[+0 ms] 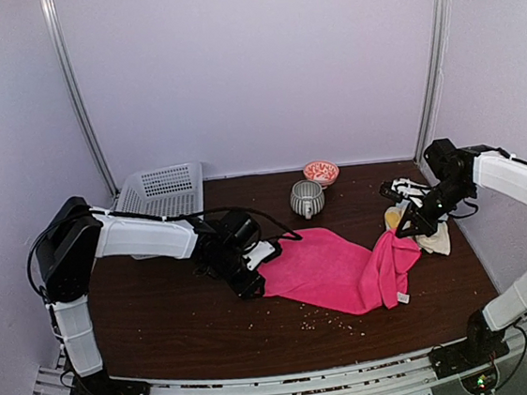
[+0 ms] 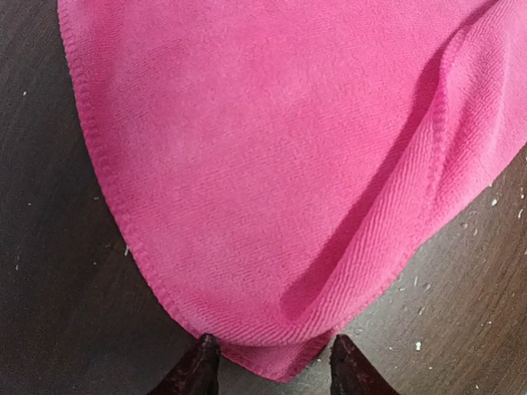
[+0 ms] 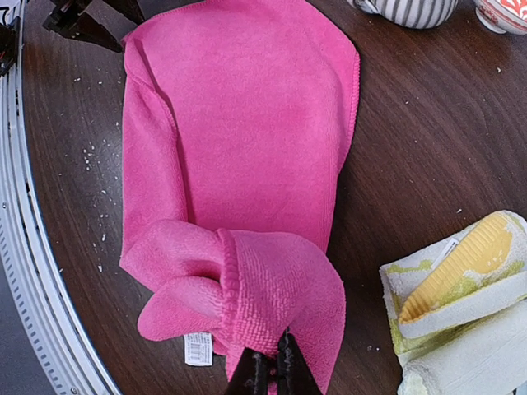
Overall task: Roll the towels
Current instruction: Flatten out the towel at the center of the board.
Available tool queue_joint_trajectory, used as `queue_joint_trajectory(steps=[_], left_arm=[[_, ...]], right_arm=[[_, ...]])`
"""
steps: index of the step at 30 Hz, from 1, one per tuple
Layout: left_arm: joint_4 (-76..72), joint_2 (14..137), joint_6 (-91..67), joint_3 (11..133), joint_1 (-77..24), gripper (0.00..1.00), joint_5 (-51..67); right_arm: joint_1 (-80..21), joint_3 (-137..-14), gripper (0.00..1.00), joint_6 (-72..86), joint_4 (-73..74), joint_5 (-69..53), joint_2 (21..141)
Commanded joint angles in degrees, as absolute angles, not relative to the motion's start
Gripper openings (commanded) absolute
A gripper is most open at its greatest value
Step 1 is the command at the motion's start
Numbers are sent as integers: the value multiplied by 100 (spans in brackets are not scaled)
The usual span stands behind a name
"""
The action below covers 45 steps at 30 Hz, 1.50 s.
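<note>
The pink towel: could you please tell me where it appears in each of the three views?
Top external: pink towel at table centre.
Left wrist: fills the upper frame, one corner reaching into the open left hand.
Right wrist: centre, a fold pinched by the right hand at the bottom.
Shared landmark: crumbs beside its near edge.

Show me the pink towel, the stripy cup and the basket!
pink towel [image 1: 332,270]: top view, flat middle.
stripy cup [image 1: 307,199]: top view, its side.
basket [image 1: 164,183]: top view, holed wall.
</note>
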State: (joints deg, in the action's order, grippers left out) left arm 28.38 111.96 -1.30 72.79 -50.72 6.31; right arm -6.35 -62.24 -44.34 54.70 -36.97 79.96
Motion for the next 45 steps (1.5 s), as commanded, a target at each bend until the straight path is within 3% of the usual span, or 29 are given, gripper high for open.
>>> queue_joint_trajectory(steps=[1,13,23,38,45], left_arm=[[2859,11138,-21,7277,-5080,49,623],[3020,11162,168,7126,-5233,46,297],[3020,11104,191,6969,-5256,0,-148],[3879,8734,-635,8009,-5010,0,-2462],[4401,7180,-845,7964,-5053,0,-2318]], right_arm=[[-616,-6306,3,-4368,5405,-3628,8051],[-622,-6265,3,-4153,5300,-3637,8056],[-616,-6281,3,-4016,5151,-3679,8073],[-615,-8182,0,-2506,4137,-3362,8091],[-616,-8264,2,-2718,4667,-3847,7099]])
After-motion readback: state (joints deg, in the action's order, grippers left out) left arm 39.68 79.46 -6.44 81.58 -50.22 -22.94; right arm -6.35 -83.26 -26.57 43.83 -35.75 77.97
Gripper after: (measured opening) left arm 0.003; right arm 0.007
